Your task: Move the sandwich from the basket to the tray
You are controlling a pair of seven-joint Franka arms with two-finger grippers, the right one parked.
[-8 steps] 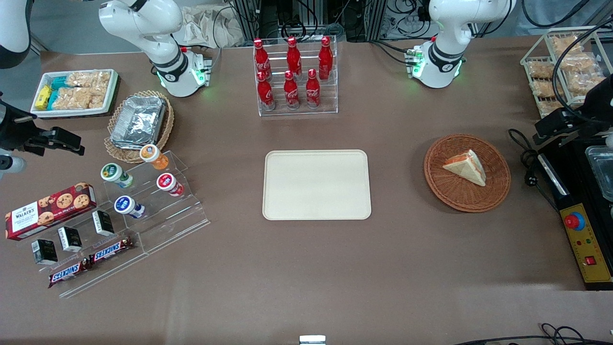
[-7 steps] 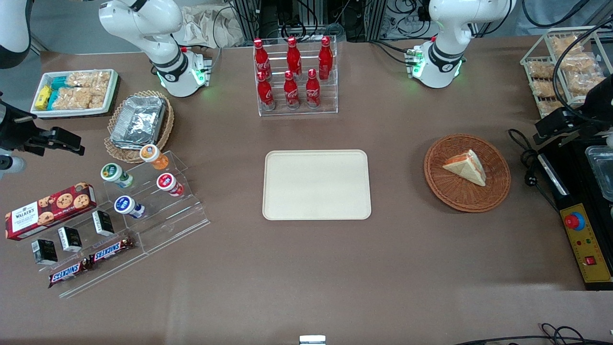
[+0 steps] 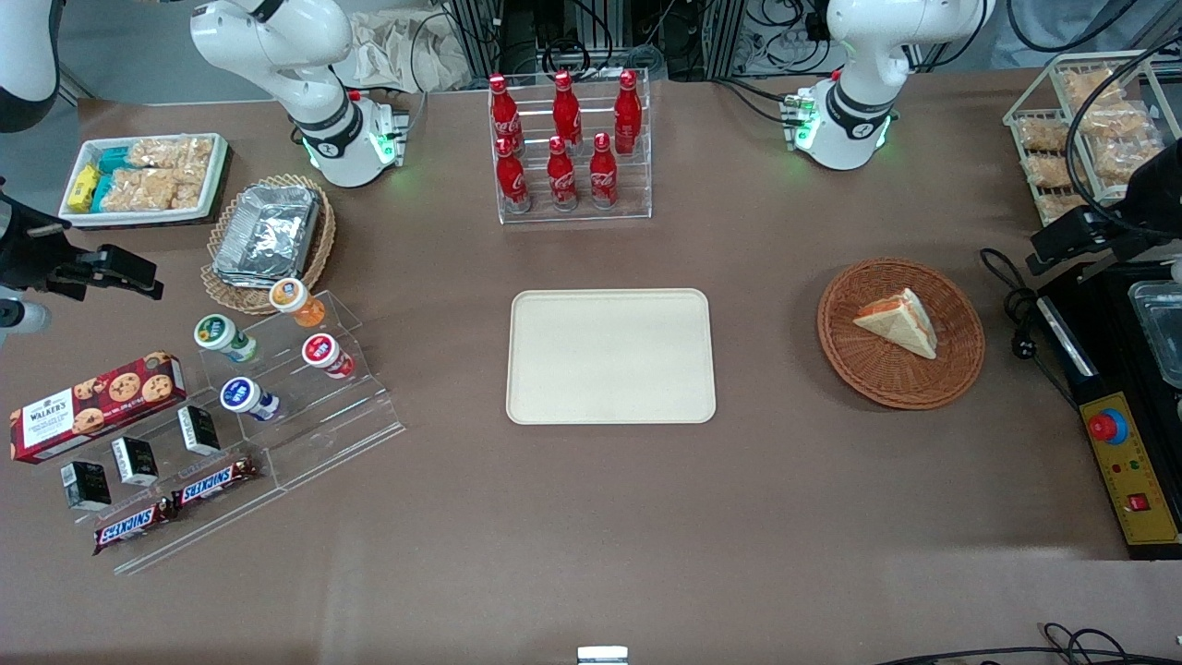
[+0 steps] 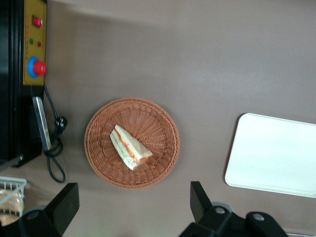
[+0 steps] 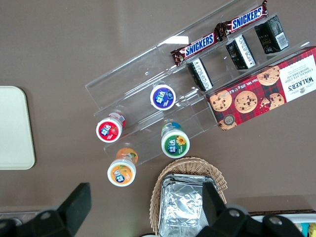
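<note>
The sandwich (image 3: 898, 323) is a pale bread wedge with orange-red and green filling, lying in the round reddish-brown basket (image 3: 886, 383). Both show in the left wrist view, the sandwich (image 4: 129, 148) in the basket (image 4: 148, 118). The cream tray (image 3: 610, 356) lies flat and bare at the table's middle, beside the basket toward the parked arm's end; it also shows in the left wrist view (image 4: 271, 153). My left gripper (image 3: 1062, 245) hangs high at the working arm's end, beside the basket. Its jaws stand wide open and empty (image 4: 133, 202).
A rack of red cola bottles (image 3: 568, 148) stands farther from the front camera than the tray. A yellow control box (image 3: 1122, 462) and a black cable (image 3: 1011, 305) lie beside the basket. A wire rack of snack packets (image 3: 1080, 129) stands at the working arm's end.
My left gripper has drifted very slightly away from the front camera. Nothing else has moved.
</note>
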